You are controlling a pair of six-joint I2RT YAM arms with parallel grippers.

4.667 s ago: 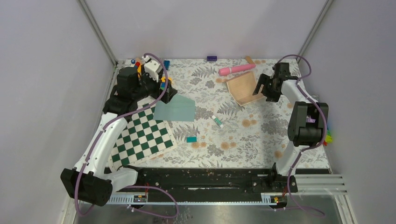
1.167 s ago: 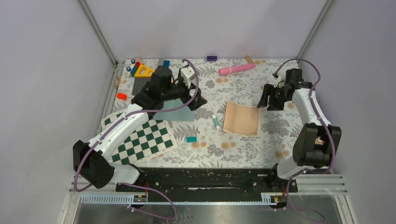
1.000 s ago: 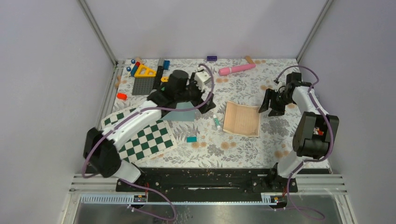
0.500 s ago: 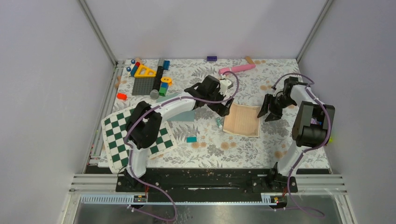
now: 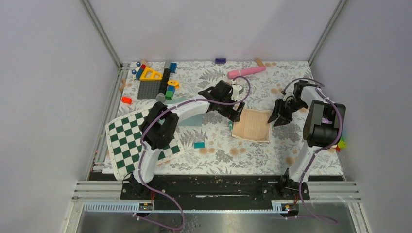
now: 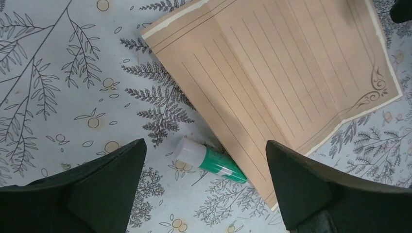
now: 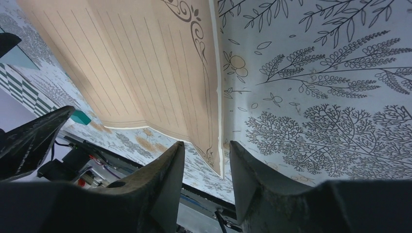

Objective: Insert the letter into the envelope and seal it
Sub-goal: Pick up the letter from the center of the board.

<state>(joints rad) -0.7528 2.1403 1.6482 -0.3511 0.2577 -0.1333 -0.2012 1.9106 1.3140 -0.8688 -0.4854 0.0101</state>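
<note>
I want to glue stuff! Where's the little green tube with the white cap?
In the top view the green tube lies mid-table against the left edge of the letter, right beside the open left gripper.

No word, label or number is legible anywhere; the letter (image 6: 291, 73) carries only ruled lines and scroll ornaments.

The letter (image 6: 291, 82) is matt tan paper, creased. Beside it, the glue stick (image 6: 210, 159) is glossy green plastic with a frosted cap. The worktop (image 6: 58, 73) shows a smooth, matt floral print. The left gripper (image 6: 205, 145) has matt black plastic fingers (image 6: 97, 194).
</note>
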